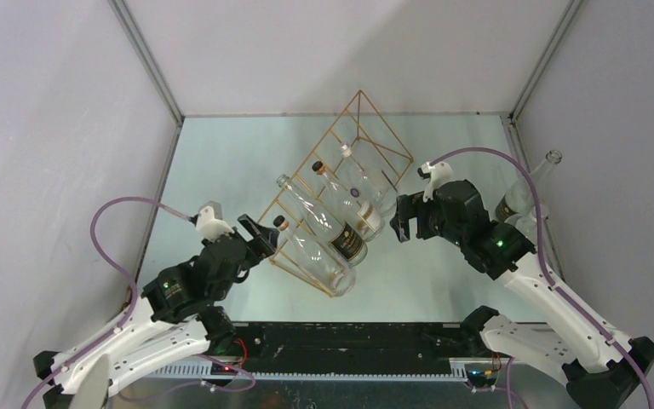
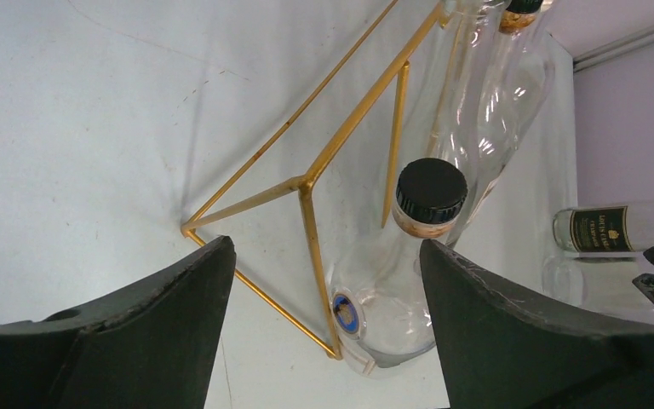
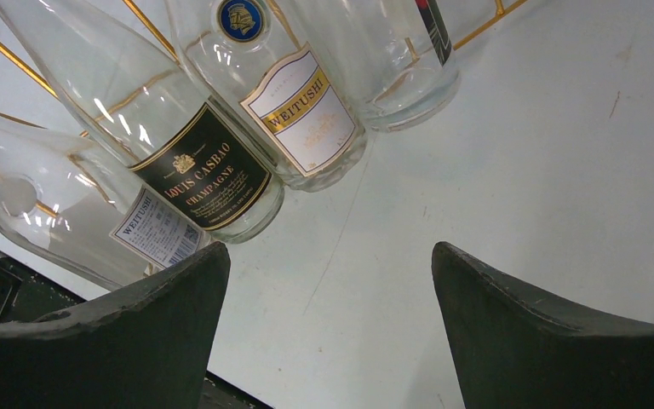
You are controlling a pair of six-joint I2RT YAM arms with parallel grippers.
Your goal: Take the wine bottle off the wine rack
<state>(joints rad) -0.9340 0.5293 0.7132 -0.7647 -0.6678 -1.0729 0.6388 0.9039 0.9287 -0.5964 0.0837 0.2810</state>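
Observation:
The gold wire wine rack (image 1: 359,136) stands tilted mid-table and holds several clear wine bottles, necks pointing up-left. The nearest bottle (image 1: 315,256) has a black cap (image 2: 430,189). My left gripper (image 1: 264,235) is open and empty just left of that cap; in the left wrist view (image 2: 328,256) the cap and the rack's corner (image 2: 305,183) lie just beyond the fingertips. My right gripper (image 1: 402,228) is open and empty, to the right of the bottle bases. In the right wrist view (image 3: 332,273) a black-labelled bottle (image 3: 204,170) and a white-labelled one (image 3: 302,111) lie ahead of it.
Two more clear bottles stand by the right wall behind my right arm. Grey walls close in the table on the left, back and right. A black rail (image 1: 349,341) runs along the near edge between the arm bases.

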